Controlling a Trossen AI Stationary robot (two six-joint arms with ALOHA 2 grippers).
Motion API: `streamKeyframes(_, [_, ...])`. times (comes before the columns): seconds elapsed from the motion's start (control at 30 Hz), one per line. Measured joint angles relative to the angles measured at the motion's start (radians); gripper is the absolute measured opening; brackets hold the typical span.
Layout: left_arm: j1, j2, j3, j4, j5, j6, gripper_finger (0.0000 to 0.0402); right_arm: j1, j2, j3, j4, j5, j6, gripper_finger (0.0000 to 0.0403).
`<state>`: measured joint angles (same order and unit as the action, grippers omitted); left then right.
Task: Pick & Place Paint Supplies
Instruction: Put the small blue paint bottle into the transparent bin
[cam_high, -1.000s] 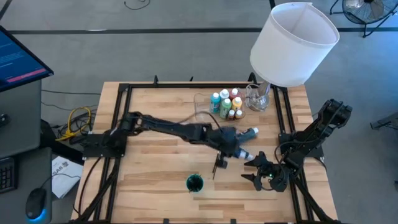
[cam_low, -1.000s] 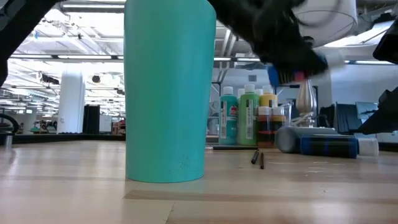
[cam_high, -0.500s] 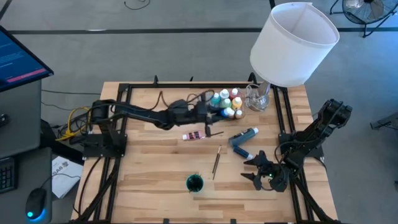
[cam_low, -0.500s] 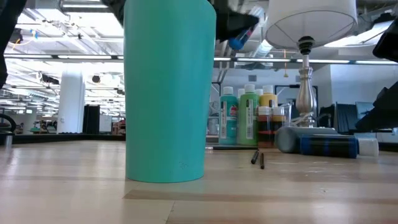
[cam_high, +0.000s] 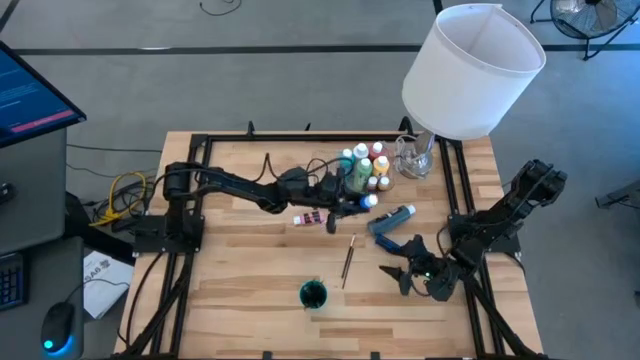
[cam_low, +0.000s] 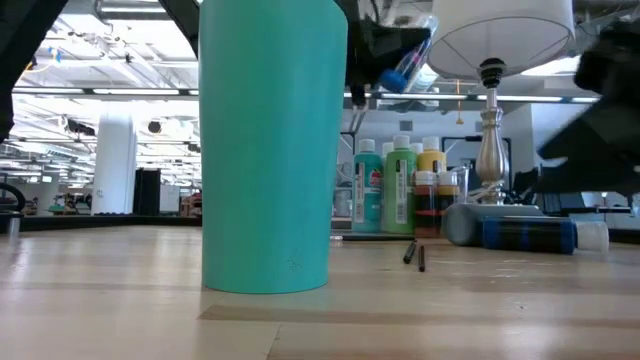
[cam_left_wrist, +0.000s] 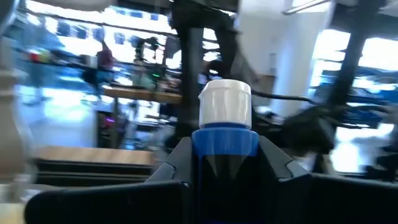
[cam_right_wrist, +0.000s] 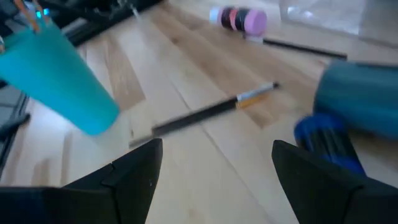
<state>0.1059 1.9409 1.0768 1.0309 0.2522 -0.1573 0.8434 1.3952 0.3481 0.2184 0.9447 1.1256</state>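
Left wrist view: blue bottle (cam_left_wrist: 225, 134) clamped between left tool (cam_left_wrist: 224, 171) fingers.

I see the table (cam_high: 250, 290) as pale laminated wood strips with a smooth satin finish, framed by matt black metal rails (cam_high: 300, 137). The teal cup (cam_low: 272, 140) looks like smooth matt plastic. The blue bottle (cam_left_wrist: 225, 149) in the left gripper (cam_left_wrist: 224, 163) reads as glossy plastic with a smooth white plastic cap; the gripper fingers (cam_left_wrist: 168, 168) look matt black plastic. The brush (cam_right_wrist: 211, 111) has a dark matt handle and a shiny brassy metal ferrule. The lampshade (cam_high: 470, 70) looks like matt white cloth or paper, I cannot tell which; its stem (cam_low: 488, 150) is polished metal. The clear tray (cam_high: 330, 170) looks like thin glossy plastic
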Motion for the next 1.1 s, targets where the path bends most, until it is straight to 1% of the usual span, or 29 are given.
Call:
streamKeyframes(0.13, [-0.031,-0.027,-0.005,-0.007,0.058,-0.020,0.0049,-0.062,0.000,0.000,0.143,0.002,-0.127,0.0297])
streamKeyframes(0.23, [-0.053,-0.049,-0.027,-0.006,0.060,-0.025,0.0049,-0.109,0.000,0.001,0.267,0.002,-0.259,0.0297])
streamKeyframes(0.33, [-0.063,-0.087,-0.067,-0.011,0.058,-0.025,0.0049,-0.157,-0.010,0.001,0.358,0.001,-0.357,0.0297])
streamKeyframes(0.53, [-0.060,-0.228,-0.207,-0.010,0.032,-0.025,0.0049,-0.220,-0.111,0.000,0.444,0.018,-0.539,0.0297])
streamKeyframes(0.63, [-0.059,-0.307,-0.274,-0.002,0.021,-0.024,0.0049,-0.252,-0.152,0.001,0.534,0.049,-0.640,0.0297])
streamKeyframes(0.77, [-0.061,-0.383,-0.350,-0.002,-0.008,-0.024,0.0049,-0.320,-0.198,0.001,0.720,0.050,-0.769,0.0297])
streamKeyframes(0.83, [-0.061,-0.409,-0.386,0.005,-0.018,-0.024,0.0049,-0.360,-0.213,0.014,0.778,0.042,-0.831,0.0297])
streamKeyframes(0.9, [-0.061,-0.421,-0.416,0.014,-0.019,-0.024,0.0049,-0.405,-0.225,0.047,0.796,0.017,-0.862,0.0297])
streamKeyframes(0.93, [-0.061,-0.424,-0.434,0.022,-0.019,-0.024,0.0049,-0.431,-0.226,0.070,0.793,-0.015,-0.861,0.0297])
streamKeyframes(1.03, [-0.065,-0.419,-0.469,0.103,-0.018,-0.033,0.0049,-0.505,-0.192,0.158,0.719,-0.221,-0.831,0.0297])
streamKeyframes(1.1, [-0.058,-0.420,-0.471,0.147,0.012,-0.052,0.0049,-0.532,-0.142,0.222,0.668,-0.313,-0.849,0.0297])
